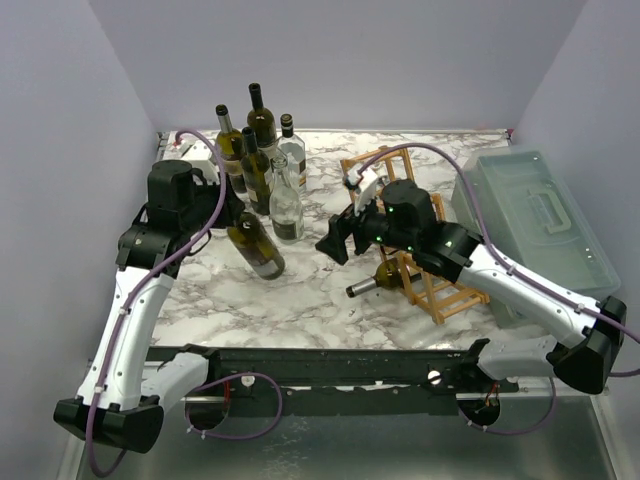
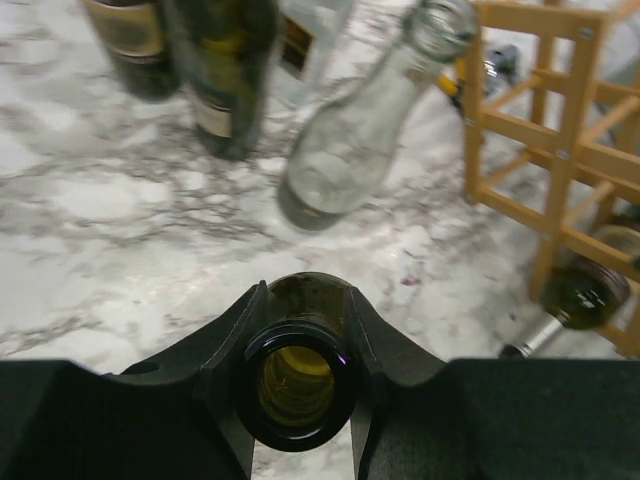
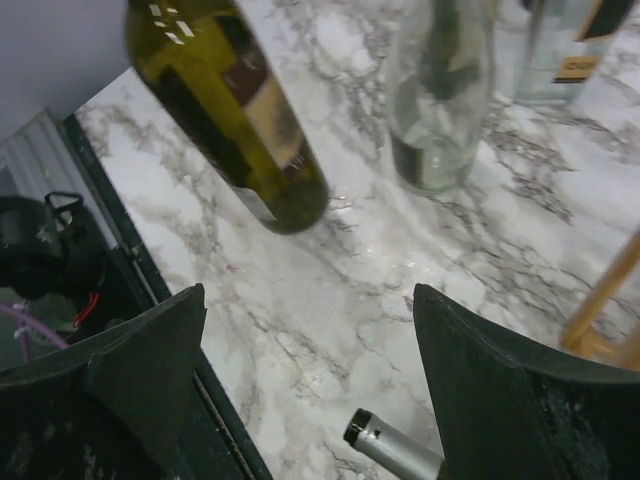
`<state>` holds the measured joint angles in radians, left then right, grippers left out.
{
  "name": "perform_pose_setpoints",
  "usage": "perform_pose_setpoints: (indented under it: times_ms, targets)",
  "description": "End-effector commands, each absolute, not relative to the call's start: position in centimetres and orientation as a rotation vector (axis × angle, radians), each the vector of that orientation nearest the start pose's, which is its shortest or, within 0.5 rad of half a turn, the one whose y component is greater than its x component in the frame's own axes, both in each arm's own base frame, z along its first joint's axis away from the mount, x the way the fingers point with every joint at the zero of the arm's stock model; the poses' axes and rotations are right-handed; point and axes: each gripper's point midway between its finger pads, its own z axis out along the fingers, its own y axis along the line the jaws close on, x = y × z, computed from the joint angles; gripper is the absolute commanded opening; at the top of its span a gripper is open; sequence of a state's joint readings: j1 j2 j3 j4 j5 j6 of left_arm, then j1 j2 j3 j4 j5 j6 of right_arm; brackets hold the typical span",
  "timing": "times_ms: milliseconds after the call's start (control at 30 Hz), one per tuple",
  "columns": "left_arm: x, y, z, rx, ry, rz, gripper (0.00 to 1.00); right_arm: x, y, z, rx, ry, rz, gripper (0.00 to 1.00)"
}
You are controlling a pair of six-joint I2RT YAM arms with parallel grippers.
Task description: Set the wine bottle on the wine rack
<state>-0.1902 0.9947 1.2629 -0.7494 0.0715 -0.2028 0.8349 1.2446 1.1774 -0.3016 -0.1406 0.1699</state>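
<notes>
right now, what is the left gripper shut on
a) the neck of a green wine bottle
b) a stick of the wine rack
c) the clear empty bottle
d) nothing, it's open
a: in the left wrist view the left gripper clamps the neck of the green wine bottle, whose open mouth faces the camera.

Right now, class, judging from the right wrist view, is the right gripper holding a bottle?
No, the right gripper stands wide open over the marble table, gripping nothing.
</notes>
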Motion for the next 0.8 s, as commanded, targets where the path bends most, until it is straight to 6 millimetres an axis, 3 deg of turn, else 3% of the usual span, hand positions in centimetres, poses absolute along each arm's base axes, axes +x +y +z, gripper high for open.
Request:
perform_pose_setpoints:
  times_ms: [0,167,267,633,767]
  targets:
    - [27.1,-14.3,33.3,0.25,1.96,-0.748,0.0,22.0,35.6,28.8,-0.9,1.786,0.858,0.88]
    - [26.9,-16.2,34.1,0.333,1.883,-0.858,0.0,22.1,37.4,28.0,-0.874,1.8,0.892,0.91]
    - [27.1,-17.0,33.8,0.358,1.879,-0.874,0.0,22.2,38.1,28.6,-0.867,1.759,0.914,0.93]
    - [27.6,-19.0,33.6,0.406,1.847,-0.904,0.0,22.0,41.1,26.9,-1.013,1.644,0.892,1.0]
    - [27.4,-19.5,33.5,0.432,1.844,-0.911,0.0,22.9,42.1,26.6,-1.014,1.621,0.859,1.0]
